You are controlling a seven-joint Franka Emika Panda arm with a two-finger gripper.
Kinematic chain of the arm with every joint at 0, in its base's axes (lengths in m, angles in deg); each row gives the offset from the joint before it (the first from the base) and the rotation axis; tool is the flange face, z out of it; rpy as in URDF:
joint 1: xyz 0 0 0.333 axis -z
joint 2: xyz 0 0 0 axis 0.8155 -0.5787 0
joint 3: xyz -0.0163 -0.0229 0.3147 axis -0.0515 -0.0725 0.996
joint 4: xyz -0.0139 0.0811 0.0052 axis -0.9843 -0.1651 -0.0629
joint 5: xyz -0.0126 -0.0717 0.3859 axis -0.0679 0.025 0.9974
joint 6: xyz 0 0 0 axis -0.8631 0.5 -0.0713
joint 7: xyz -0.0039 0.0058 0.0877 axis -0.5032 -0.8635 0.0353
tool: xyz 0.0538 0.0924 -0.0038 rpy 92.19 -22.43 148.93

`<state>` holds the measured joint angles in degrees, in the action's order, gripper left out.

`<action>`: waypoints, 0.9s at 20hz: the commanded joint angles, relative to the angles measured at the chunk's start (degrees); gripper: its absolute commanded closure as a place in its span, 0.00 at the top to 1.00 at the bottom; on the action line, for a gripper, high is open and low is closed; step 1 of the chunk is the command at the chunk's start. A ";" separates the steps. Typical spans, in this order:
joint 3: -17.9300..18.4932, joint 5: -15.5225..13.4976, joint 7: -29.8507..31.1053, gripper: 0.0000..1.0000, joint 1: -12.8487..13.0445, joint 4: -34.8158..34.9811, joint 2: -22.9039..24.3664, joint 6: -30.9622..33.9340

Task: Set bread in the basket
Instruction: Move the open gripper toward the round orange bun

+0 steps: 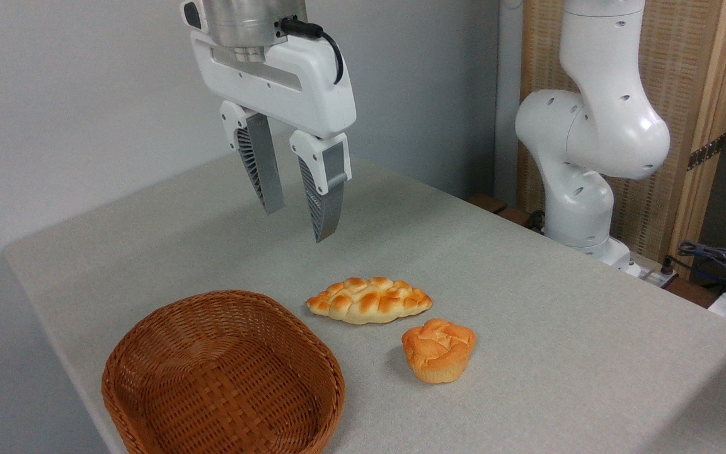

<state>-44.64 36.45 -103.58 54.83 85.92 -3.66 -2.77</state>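
Pincer (300,224) hangs spread and empty over the desk (527,302), bread (438,350) at about 3 o'clock from the basket (224,378), looks light and squishy, so I'd pinch its sides gently.

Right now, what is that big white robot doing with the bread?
It isn't touching anything yet. The robot's claw hangs open in the air above the table, holding nothing. Below it lie two breads: a long braided loaf and, to its right and nearer the camera, a small round bun. The wicker basket sits to the left with nothing visible inside. Neither bread is in it.
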 commanded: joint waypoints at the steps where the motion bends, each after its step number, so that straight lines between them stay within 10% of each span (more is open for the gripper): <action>1: 0.87 -1.41 -2.58 1.00 0.42 -0.71 -0.13 0.64; 9: 0.78 -1.24 -2.77 1.00 0.42 1.65 1.01 0.65; 18: 4.02 -0.36 -12.35 1.00 1.04 22.73 13.22 -6.64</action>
<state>-44.33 36.45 -112.56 55.40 99.53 3.42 -6.00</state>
